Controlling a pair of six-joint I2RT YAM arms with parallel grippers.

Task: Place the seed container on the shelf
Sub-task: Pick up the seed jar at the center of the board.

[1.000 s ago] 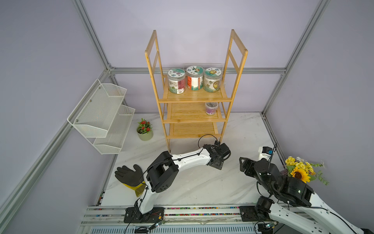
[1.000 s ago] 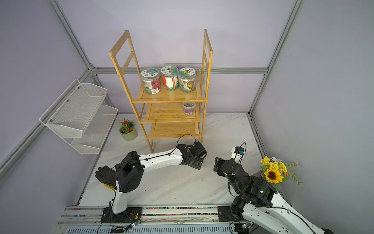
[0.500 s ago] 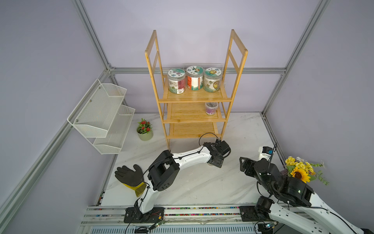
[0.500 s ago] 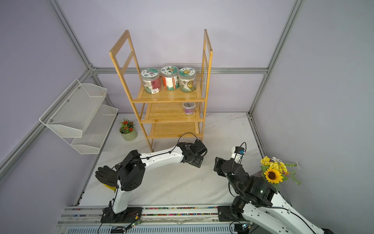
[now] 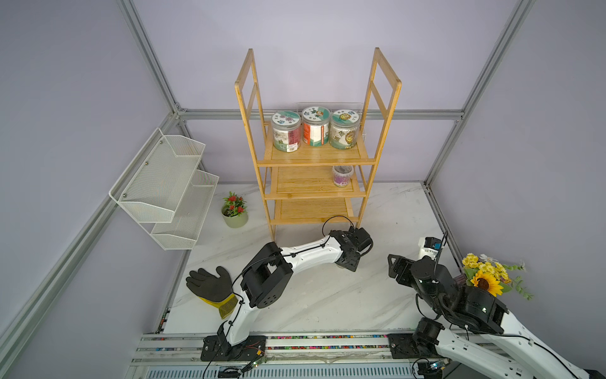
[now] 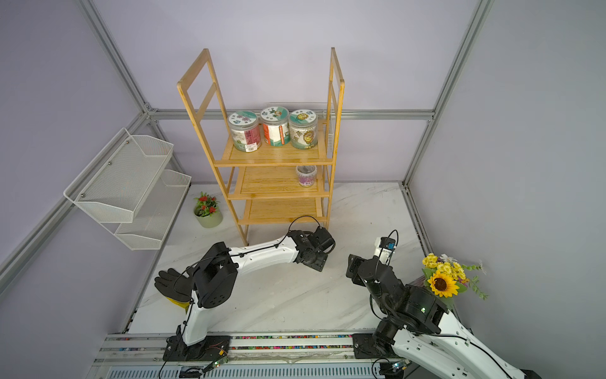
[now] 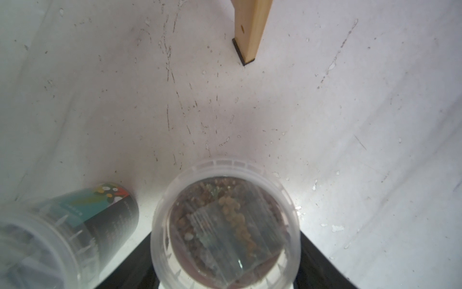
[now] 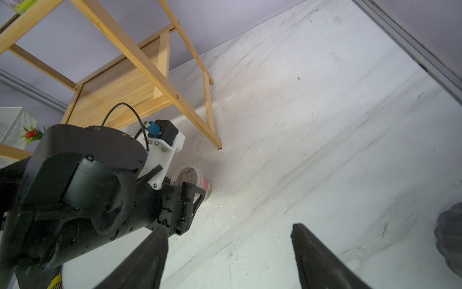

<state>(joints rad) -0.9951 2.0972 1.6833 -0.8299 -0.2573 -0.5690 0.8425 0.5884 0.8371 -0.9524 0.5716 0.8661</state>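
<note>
The container (image 8: 188, 175) was a small clear tub with a cloudy lid, brown and tan seeds inside and a red label. It stood on the table (image 5: 328, 295), well in from its edges, near 1 shelf (image 5: 314, 162) leg. The left gripper (image 7: 225, 237) had its 2 fingers either side of it; whether they gripped it could not be told. The right gripper (image 8: 228, 229) gaped empty.

On the shelf (image 5: 314, 161): three jars (image 5: 315, 126) on the top tier, a cup (image 5: 342, 175) on the middle tier. Potted plant (image 5: 234, 211) left of the shelf; seed container (image 7: 225, 225) before its right front leg.
</note>
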